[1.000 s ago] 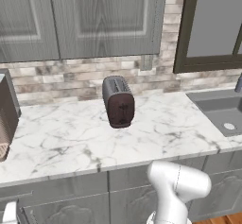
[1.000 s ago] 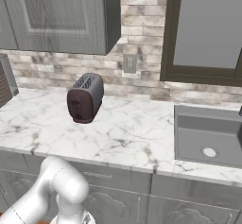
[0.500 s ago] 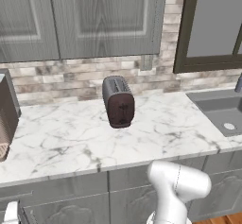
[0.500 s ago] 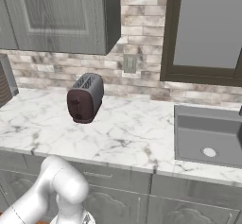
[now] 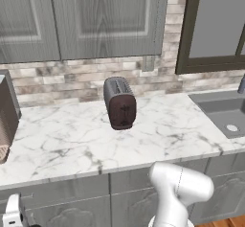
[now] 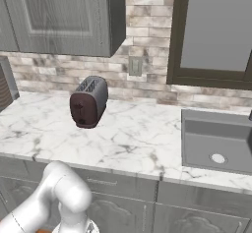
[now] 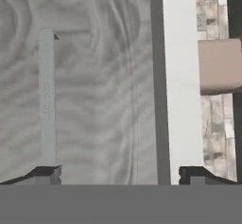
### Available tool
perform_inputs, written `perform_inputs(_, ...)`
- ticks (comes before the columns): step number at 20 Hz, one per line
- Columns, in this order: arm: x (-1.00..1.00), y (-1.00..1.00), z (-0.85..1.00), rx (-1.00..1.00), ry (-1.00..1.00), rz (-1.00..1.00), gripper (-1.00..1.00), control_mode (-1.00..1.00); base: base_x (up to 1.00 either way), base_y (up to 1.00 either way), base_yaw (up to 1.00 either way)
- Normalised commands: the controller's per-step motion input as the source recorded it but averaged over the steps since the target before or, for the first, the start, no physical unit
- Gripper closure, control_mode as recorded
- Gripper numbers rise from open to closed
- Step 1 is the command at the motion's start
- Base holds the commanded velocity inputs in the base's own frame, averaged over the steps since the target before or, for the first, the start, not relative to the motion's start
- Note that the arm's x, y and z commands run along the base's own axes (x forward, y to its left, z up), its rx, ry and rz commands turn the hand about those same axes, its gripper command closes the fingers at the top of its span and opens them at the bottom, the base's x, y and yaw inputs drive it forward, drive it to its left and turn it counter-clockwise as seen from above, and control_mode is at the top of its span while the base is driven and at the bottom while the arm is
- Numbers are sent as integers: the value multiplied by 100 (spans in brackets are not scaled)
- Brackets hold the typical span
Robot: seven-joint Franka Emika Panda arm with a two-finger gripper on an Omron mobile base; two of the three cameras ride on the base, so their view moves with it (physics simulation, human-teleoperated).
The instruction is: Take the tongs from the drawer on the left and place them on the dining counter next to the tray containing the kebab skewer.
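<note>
Tongs, the object of this errand, presumably lie shut away behind the drawer (image 7: pixel 94 86), whose grey wood-grain front faces the gripper (image 7: pixel 120 173) at close range. Its jaws stand spread wide and grip nothing, one tip lined up with the drawer's pale bar handle (image 7: pixel 46 95), apparently readying a pull. Above, a dark toaster (image 5: pixel 120 102) sits on the marble worktop (image 5: pixel 72 140), the sink (image 6: pixel 216 141) well off to the right; neither blocks the approach.
</note>
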Motion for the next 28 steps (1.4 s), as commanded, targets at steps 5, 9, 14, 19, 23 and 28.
perform_inputs(5,3,15,-8,0,0,0,-100,-100,0,0,0)
perform_inputs(9,0,15,-33,0,0,0,-100,-100,0,0,0)
perform_inputs(14,0,9,-34,0,0,0,-100,-100,0,0,0)
perform_inputs(19,0,7,-40,0,0,0,-100,-100,0,0,0)
perform_inputs(23,1,6,-42,0,0,0,-100,-100,0,0,0)
perform_inputs(28,3,0,-10,0,0,0,-100,-100,0,0,0)
